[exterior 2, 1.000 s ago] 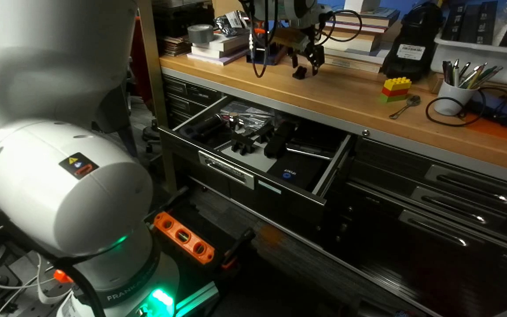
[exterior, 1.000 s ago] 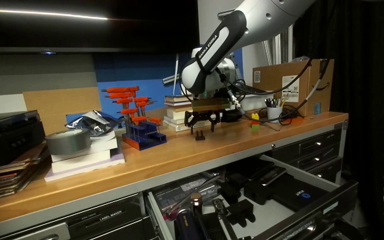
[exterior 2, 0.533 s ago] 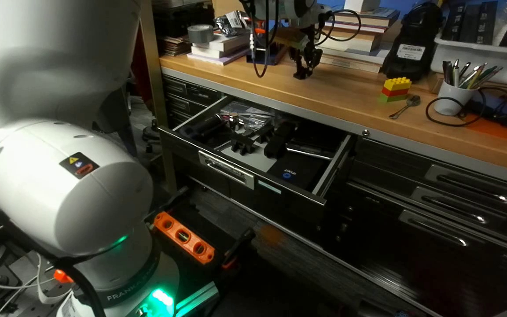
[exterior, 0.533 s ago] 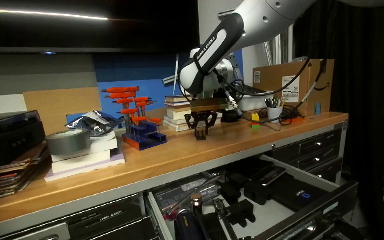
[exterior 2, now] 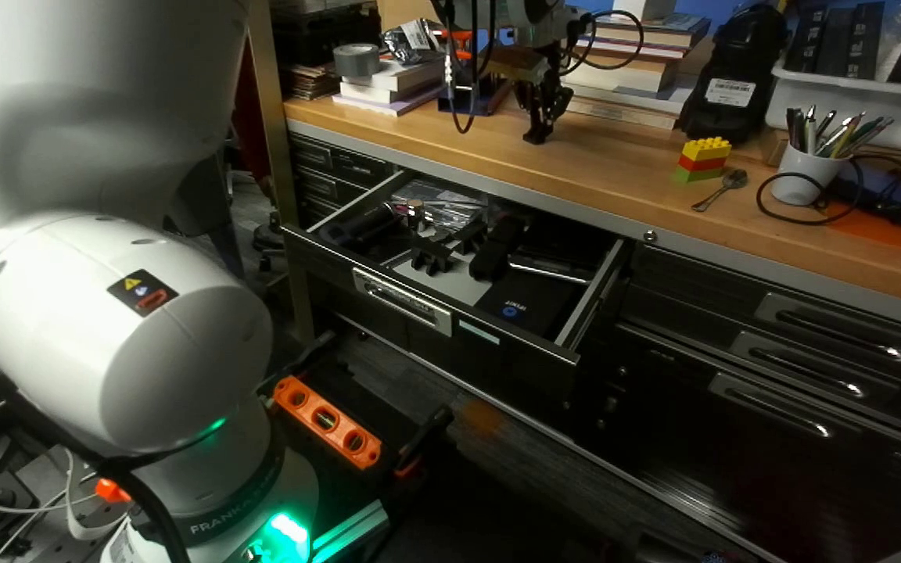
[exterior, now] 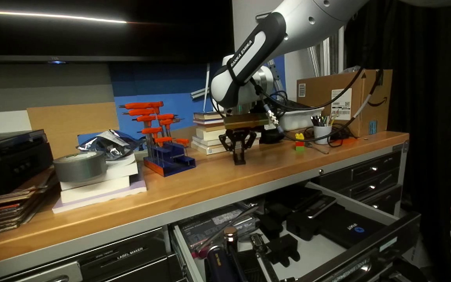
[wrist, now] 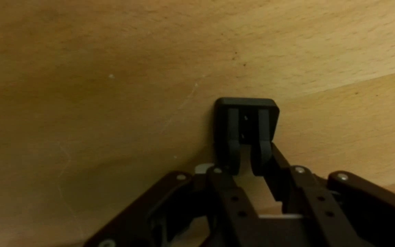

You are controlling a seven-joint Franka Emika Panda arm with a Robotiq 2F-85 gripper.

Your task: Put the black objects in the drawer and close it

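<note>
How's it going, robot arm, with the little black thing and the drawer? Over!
Gripper shut on small black object, down at the worktop. Drawer open below. In the way: maybe the worktop's front edge.

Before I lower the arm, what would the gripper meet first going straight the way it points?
Most likely the wooden benchtop: the gripper points down, shut on the small black object, which seems to rest on it; any gap is unclear.
</note>
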